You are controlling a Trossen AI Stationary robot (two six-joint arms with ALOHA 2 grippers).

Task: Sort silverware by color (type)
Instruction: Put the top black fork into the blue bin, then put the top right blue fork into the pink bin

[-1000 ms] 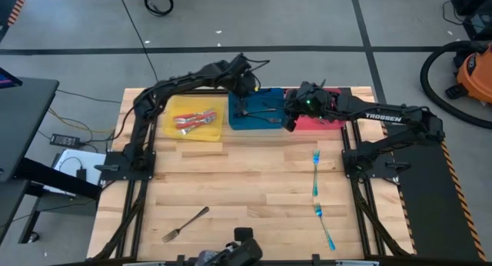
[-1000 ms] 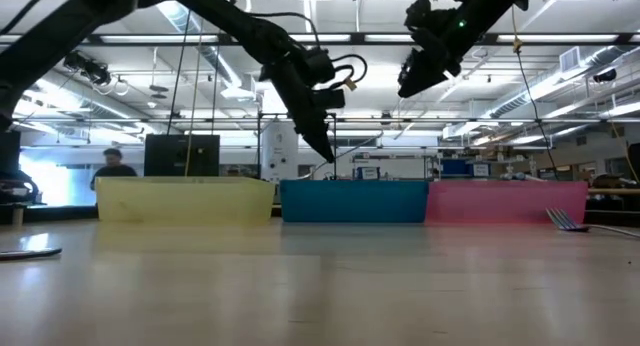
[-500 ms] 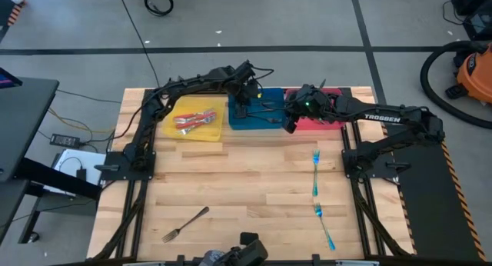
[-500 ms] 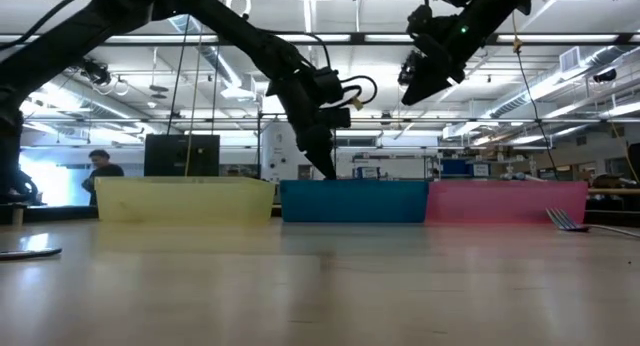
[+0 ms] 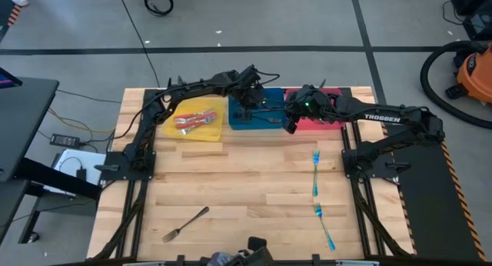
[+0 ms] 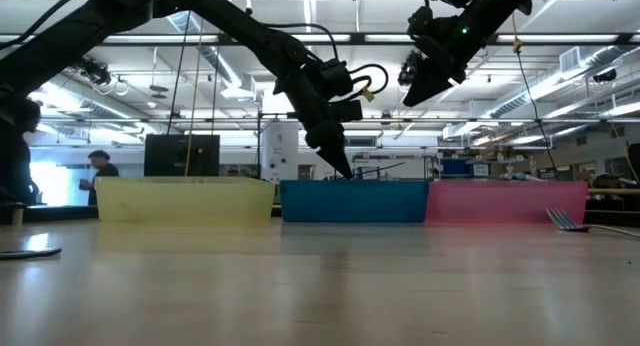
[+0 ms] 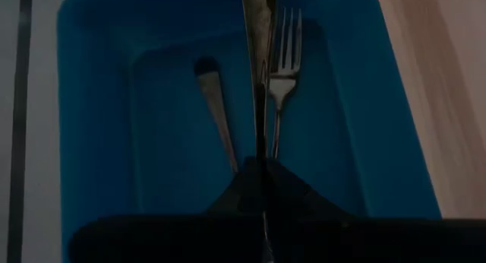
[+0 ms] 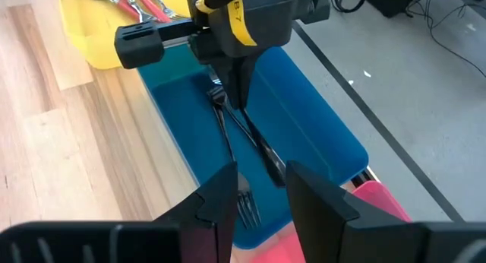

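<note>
Silverware lies in several places. Inside the blue bin [image 5: 256, 112] we see grey metal pieces: in the left wrist view a fork [image 7: 282, 73] and a second handle [image 7: 219, 118] rest on the bin floor, and a third slim grey utensil [image 7: 257, 73] runs straight out from between the left gripper's fingers. The left gripper [image 6: 340, 164] reaches down into the blue bin, its fingers clenched on that utensil, whose far end points toward the bin's far wall. In the right wrist view we see the same gripper [image 8: 237, 92] pinching the dark utensil, which sticks out above the bin floor over the other pieces.

The right gripper [image 5: 290, 121] hangs above the seam between the blue bin and the red bin [image 5: 332, 121], its fingers [image 8: 220, 194] spread apart and holding nothing.

Red-handled pieces [image 5: 194, 120] lie piled in the yellow bin [image 5: 211, 133]. On the bare table [image 5: 246, 181] we see two blue-handled forks [image 5: 315, 172] [image 5: 324, 226] in a line on the right side, well apart from both grippers, and one grey fork [image 5: 185, 224] near the front left.
</note>
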